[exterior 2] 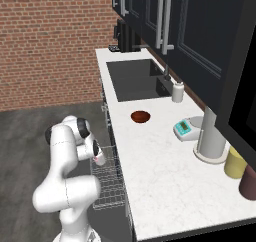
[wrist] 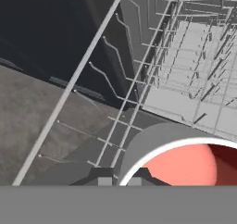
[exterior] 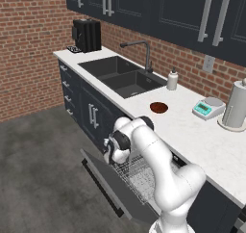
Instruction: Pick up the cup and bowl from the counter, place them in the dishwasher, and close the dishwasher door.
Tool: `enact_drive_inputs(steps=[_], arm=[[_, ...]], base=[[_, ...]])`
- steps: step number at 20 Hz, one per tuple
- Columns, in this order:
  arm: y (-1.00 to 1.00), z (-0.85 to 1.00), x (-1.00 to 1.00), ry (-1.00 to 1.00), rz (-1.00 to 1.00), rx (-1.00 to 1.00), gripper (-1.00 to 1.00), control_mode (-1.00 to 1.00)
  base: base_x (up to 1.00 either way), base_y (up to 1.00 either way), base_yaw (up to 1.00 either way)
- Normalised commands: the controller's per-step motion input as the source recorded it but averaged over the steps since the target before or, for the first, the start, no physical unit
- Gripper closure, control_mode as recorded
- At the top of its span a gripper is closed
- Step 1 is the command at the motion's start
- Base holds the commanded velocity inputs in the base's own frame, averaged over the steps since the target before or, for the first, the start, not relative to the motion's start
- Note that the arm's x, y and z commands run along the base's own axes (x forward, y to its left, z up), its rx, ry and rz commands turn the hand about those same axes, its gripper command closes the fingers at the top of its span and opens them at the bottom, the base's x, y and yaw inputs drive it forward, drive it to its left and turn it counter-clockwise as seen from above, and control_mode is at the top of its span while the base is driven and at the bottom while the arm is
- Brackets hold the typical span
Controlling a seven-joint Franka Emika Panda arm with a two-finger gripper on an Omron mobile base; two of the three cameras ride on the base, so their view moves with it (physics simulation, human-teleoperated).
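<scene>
The cup (wrist: 185,165), white-grey with a pink-red inside, sits right at my fingertips in the hand view, low over the dishwasher's silver wire rack (wrist: 203,56). My gripper (exterior 2: 97,156) is shut on the cup (exterior 2: 100,159) above the pulled-out rack (exterior 2: 107,183). The dishwasher door (exterior: 108,179) lies dropped open under the rack (exterior: 137,176). The dark reddish-brown bowl (exterior: 158,107) rests on the white counter (exterior: 192,135) just right of the sink; the right base view shows the bowl (exterior 2: 140,117) too.
A double sink (exterior: 120,75) with a faucet (exterior: 144,51) lies left of the bowl. A soap bottle (exterior: 172,79), a small scale (exterior: 207,108) and a paper towel roll (exterior: 236,104) stand behind it. Yellow (exterior 2: 234,163) and maroon (exterior 2: 248,182) jars stand farther right.
</scene>
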Motion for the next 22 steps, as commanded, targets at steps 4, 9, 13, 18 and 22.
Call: enact_drive_inputs(steps=[4, 9, 13, 18, 22], arm=[[0.0, -0.48, 0.28, 0.0, 0.0, 0.0, 1.0, -1.0], [0.09, -0.44, 0.06, 0.0, 0.0, -0.01, -1.0, -1.0], [0.32, -0.2, -0.03, 0.0, 0.0, -0.03, -1.0, -1.0], [0.59, -0.04, -0.3, 0.0, 0.0, 0.0, -1.0, -1.0], [0.22, 0.01, -0.16, -0.06, 0.0, 0.0, -1.0, -1.0]], base=[[0.0, 0.0, 0.0], [0.0, 0.0, 0.0], [0.0, 0.0, 0.0], [0.0, 0.0, 0.0], [0.0, 0.0, 0.0]])
